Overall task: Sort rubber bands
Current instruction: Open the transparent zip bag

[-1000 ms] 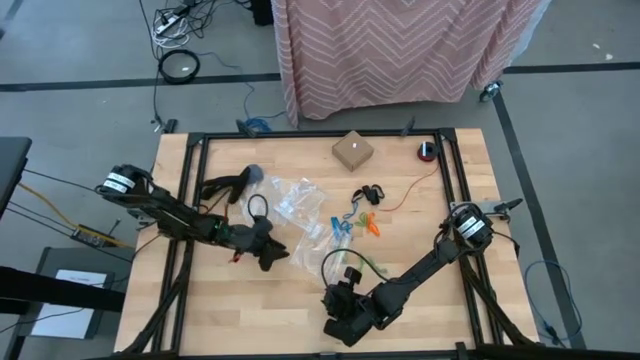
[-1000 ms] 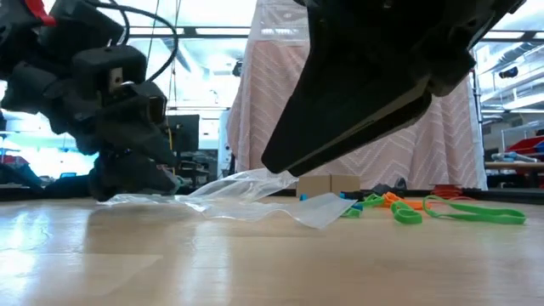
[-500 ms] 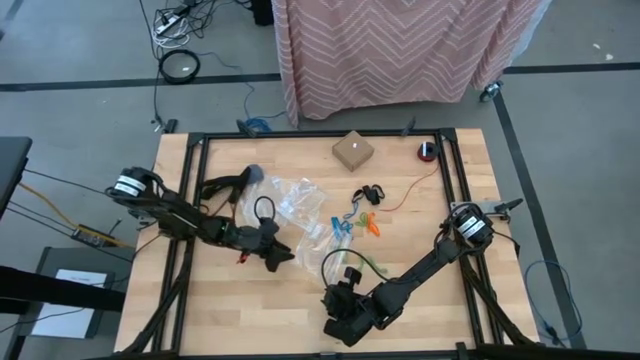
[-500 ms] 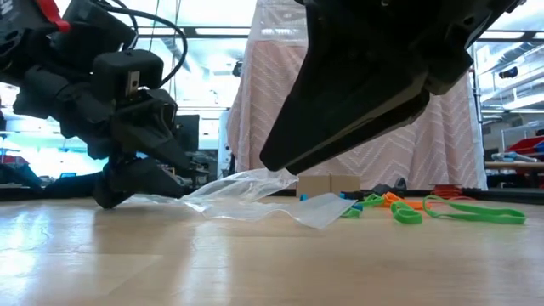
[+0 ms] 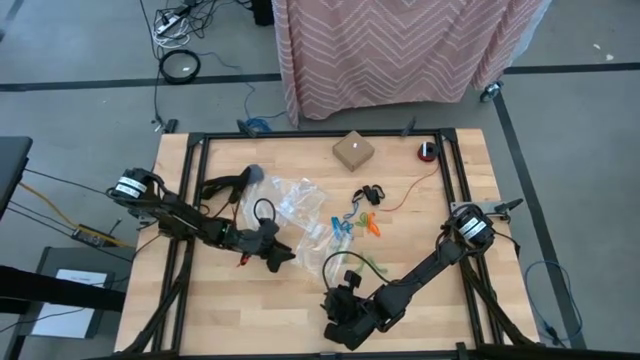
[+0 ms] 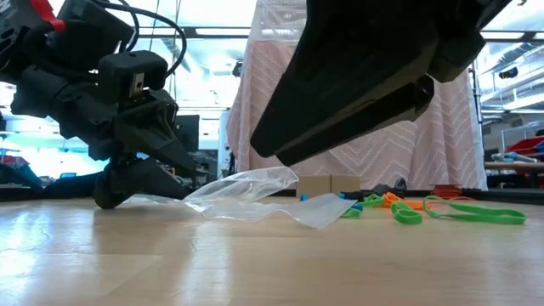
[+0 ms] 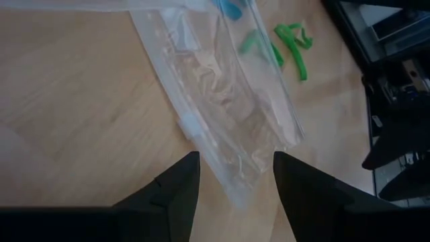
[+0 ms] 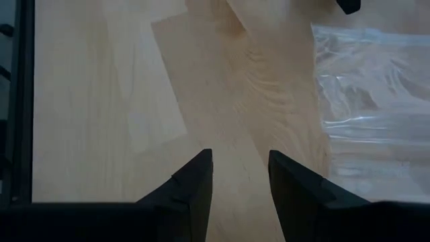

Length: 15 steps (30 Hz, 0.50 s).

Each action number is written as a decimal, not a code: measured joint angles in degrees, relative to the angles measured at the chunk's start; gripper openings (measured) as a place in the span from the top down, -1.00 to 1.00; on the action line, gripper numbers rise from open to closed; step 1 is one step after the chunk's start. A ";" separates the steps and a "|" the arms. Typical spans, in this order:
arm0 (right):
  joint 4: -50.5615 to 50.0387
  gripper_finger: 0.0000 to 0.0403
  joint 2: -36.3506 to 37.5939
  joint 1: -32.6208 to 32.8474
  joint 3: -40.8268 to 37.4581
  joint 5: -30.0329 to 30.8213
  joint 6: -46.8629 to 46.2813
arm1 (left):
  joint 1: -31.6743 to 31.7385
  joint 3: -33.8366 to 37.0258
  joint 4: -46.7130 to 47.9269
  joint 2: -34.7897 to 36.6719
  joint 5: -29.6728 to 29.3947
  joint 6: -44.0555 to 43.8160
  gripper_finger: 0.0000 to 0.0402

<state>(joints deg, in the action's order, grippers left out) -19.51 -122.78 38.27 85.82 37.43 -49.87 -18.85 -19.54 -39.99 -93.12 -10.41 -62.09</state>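
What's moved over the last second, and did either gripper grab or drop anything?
The left gripper slid a little toward the table's middle, up to the edge of the clear bag, jaws open, gripping nothing. The right gripper, near the front edge, barely shifted and holds nothing. The bag and the rubber bands stayed where they were.

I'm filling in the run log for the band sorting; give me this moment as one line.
left gripper: fingers open at clear plastic zip bag edge | right gripper: open, empty, over bare wooden table | green rubber bands: loose, unsorted
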 joint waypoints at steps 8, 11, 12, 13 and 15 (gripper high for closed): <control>0.41 0.34 0.00 0.03 0.00 -0.02 0.48 | -1.64 -0.03 0.90 -0.04 -0.24 -1.01 0.01; 0.57 0.34 0.00 0.03 0.00 -0.02 0.48 | -1.80 -0.14 1.18 -0.05 -0.04 -2.19 0.01; 0.57 0.34 0.00 0.03 0.00 -0.02 0.48 | -1.83 -0.33 1.56 -0.04 -0.02 -2.27 0.01; 0.57 0.34 0.00 0.03 0.00 -0.02 0.48 | -1.84 -0.55 1.84 -0.06 0.01 -2.39 0.01; 0.61 0.34 0.00 0.03 0.00 -0.04 0.48 | -1.86 -1.34 3.27 -0.10 0.28 -2.46 0.01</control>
<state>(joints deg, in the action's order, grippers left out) -18.90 -122.78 38.30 85.82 37.39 -49.39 -20.71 -20.88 -36.72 -93.22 -10.13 -64.55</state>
